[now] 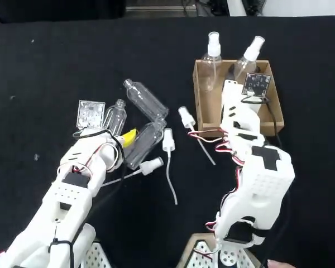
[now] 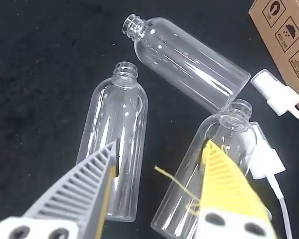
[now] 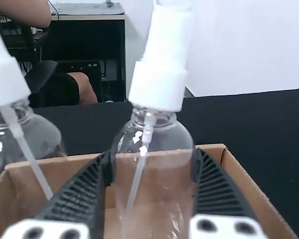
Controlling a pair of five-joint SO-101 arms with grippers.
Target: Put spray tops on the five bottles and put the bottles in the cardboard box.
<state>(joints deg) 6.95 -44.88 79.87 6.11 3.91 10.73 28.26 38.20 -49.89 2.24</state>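
Observation:
Three uncapped clear bottles lie on the black table: one (image 1: 116, 116) (image 2: 117, 144), one (image 1: 145, 99) (image 2: 189, 64) and one (image 1: 144, 144) (image 2: 214, 164). My left gripper (image 1: 121, 135) (image 2: 159, 194) hovers open just over them, its yellow finger (image 2: 224, 184) above the third. Three loose spray tops (image 1: 185, 117), (image 1: 168, 139), (image 1: 151, 166) lie nearby. In the cardboard box (image 1: 197, 97) (image 3: 60, 167) stand two capped bottles. My right gripper (image 1: 240, 75) (image 3: 152, 154) is part open around the tilted one (image 1: 247, 60) (image 3: 152, 144); the other (image 1: 210, 64) (image 3: 10, 134) stands beside it.
The box (image 2: 289, 35) sits at the table's far right, with my right arm stretched over its near wall. Long dip tubes (image 1: 172, 181) trail from the loose spray tops (image 2: 276, 94) between the two arms. Bare black table lies to the far left.

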